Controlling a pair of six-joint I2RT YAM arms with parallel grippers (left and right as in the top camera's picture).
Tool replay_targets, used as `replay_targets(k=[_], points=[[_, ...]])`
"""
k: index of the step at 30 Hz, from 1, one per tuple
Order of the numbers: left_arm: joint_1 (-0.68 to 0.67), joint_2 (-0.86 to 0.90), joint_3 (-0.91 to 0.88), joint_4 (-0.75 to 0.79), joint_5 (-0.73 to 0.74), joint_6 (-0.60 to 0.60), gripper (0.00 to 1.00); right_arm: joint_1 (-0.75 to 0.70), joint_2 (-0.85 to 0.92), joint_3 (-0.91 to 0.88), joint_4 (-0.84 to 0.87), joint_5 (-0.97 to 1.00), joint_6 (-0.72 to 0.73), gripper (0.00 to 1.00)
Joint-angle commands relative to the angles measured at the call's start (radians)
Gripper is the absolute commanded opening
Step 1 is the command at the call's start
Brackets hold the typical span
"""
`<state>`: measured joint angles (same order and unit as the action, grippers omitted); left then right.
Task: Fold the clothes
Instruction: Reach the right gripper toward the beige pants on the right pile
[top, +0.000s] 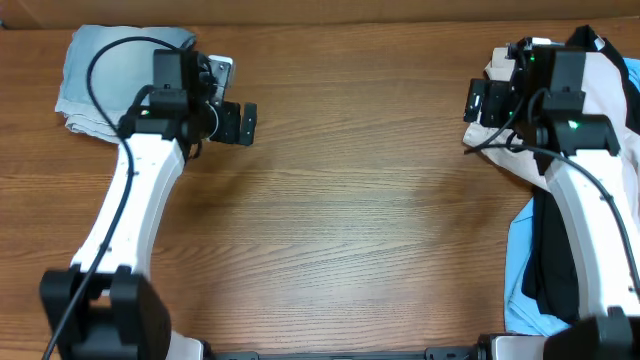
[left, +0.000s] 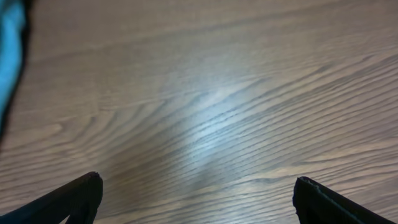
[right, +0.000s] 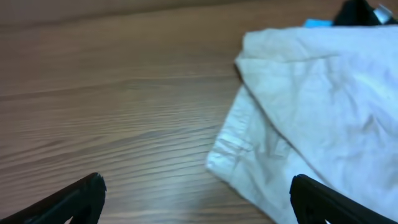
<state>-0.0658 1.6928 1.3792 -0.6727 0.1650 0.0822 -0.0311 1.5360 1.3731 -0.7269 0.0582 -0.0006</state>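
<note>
Starting from the right hand (top: 475, 102): hovering over the desk (top: 340, 210) with the two fingers held wide apart and gripping nothing. Finding the beige garment (right: 311, 106) lying directly beside this right hand, on the side away from the desk's middle, heaped and partly hiding under the right arm in the overhead view. Judging from the right wrist view, holding one finger above the cloth and the other above bare wood, so straddling the garment's nearest edge. Noticing a stitched hem or band (right: 229, 146) running slantwise there, with one corner pointing back toward the right hand. Not being able to tell the long axis of the whole garment, crumpled as it is and going out of the picture. Seeing the left hand (top: 243, 122) well apart from the right hand, across the desk, also spread open and empty, next to a folded grey-blue piece (top: 100, 75). Judging therefore the right hand as the nearer one for the first grasp, probably dragging the cloth toward the desk's middle for spreading. Leaving aside the sky-blue top (top: 518, 270) and the black top (top: 552, 255), both lying behind the right hand near the arm's base.
</note>
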Motion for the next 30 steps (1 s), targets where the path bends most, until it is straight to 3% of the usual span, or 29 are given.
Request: replay_targets(k=[1,10,17,23,30], points=[[-0.002,0.083,0.025,0.003,0.013,0.019,1.0,-0.019,0.035,0.021,-0.011,0.049,-0.003,0.97],[-0.008,0.198,0.025,0.004,0.076,-0.011,1.0,-0.008,0.166,0.003,-0.138,-0.006,0.038,0.86],[-0.008,0.196,0.026,0.021,0.101,-0.011,1.0,0.066,0.313,-0.014,-0.054,0.093,0.039,0.81],[-0.008,0.196,0.026,0.015,0.1,-0.011,1.0,0.076,0.373,-0.014,0.022,0.264,0.141,0.8],[-0.008,0.196,0.026,0.015,0.098,-0.011,1.0,0.073,0.433,-0.026,0.084,0.346,0.103,0.8]])
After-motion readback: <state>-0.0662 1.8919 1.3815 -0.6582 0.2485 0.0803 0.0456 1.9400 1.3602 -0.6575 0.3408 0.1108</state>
